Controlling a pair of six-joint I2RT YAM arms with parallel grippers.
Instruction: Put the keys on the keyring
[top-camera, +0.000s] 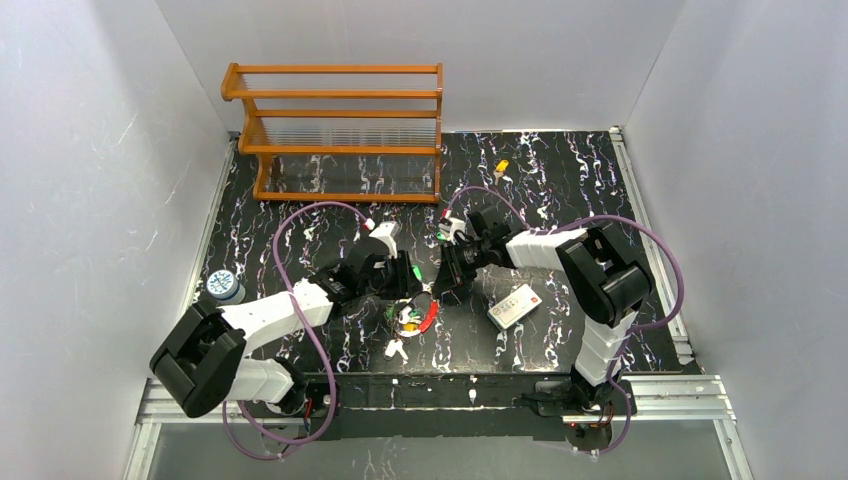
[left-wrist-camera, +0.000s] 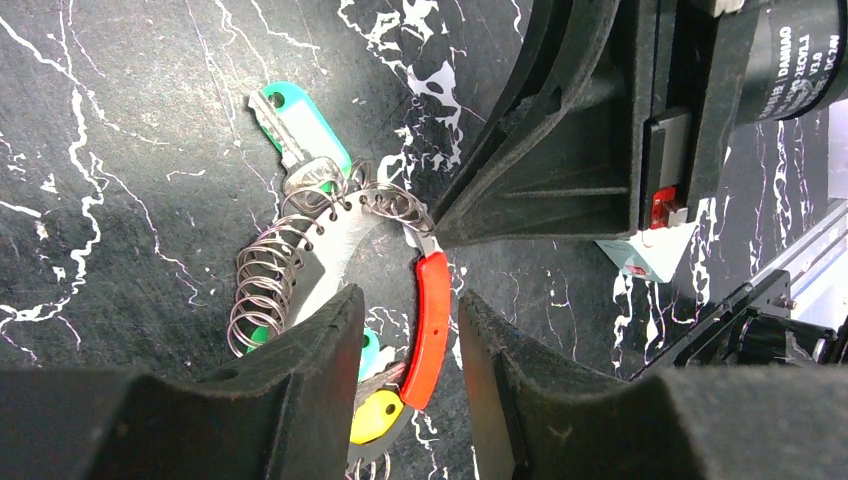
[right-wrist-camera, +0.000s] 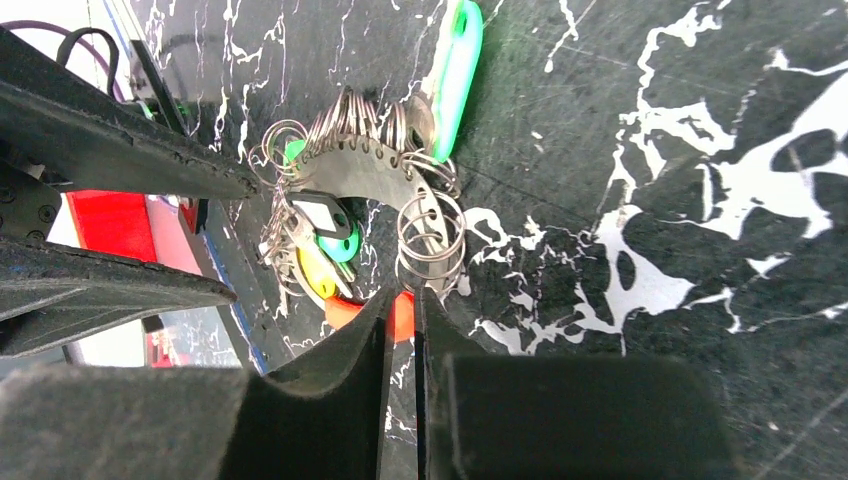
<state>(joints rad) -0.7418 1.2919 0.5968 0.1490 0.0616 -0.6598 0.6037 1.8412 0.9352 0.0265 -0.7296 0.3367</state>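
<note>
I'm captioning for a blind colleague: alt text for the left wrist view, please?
The left gripper, jaws open, hovers near the red section of the keyring on a black marbled table. The right gripper's fingertip meets the section's upper end; a green-headed key lies beyond.

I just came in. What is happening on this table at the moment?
Two robot arms are working on a keyring that lies on the black marble table. The left gripper hovers near the ring's red section, with its fingers part open. The right gripper is almost closed on one end of that section. A green-tagged key seems to hang on the ring already. One yellow key lies apart, near the back edge.
</note>
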